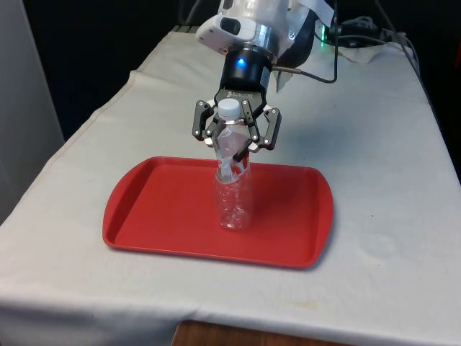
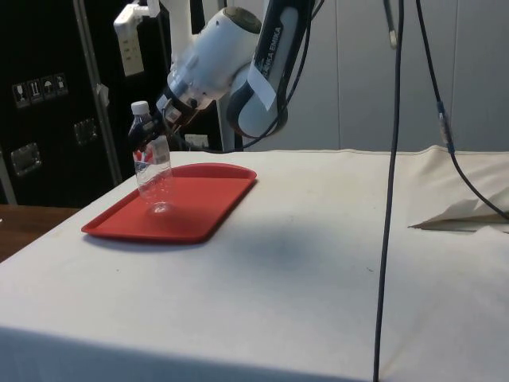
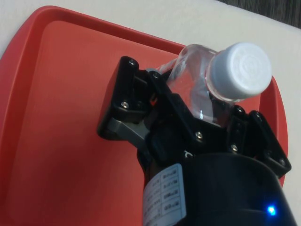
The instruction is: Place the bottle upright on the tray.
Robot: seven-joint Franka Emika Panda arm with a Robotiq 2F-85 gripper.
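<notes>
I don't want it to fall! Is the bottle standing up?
Yes, upright. The clear plastic bottle with a white cap stands on the red plastic tray, cap on top, with the black claw around its neck.

white tablecloth (image 1: 403, 180), dark cabinets (image 2: 48, 95)

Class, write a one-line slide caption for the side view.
The gripper grips a clear bottle with a white cap, standing upright on the red tray.

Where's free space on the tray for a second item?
Bare red tray floor lies between the bottle and the rim on the front view's left, a narrower patch toward the right rim. Crowded around the bottle's neck, where the gripper closes on it.
</notes>
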